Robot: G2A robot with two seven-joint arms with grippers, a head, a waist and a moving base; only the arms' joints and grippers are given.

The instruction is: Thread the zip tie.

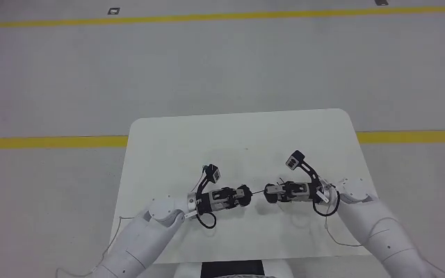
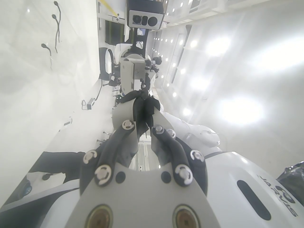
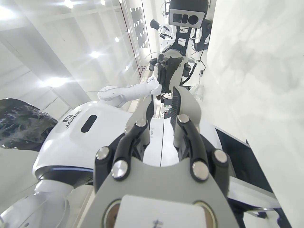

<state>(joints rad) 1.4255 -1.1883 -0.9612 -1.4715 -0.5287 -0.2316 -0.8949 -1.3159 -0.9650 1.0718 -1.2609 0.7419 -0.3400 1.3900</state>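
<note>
Black zip tie [image 1: 258, 192] hangs above the tabletop's [image 1: 243, 132] middle, its length running straight between the tools. The left tool [image 2: 143, 106] is pinched shut on it, and the right tool [image 3: 163, 93], slightly parted, faces its free end.

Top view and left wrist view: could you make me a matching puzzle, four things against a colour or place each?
Things: 1 zip tie; 2 spare zip ties; 3 table; 4 floor stripe.
Matches: A yellow; B white; C lying on the table; D between left gripper and right gripper.
Pairs: 1-D, 2-C, 3-B, 4-A.
</note>
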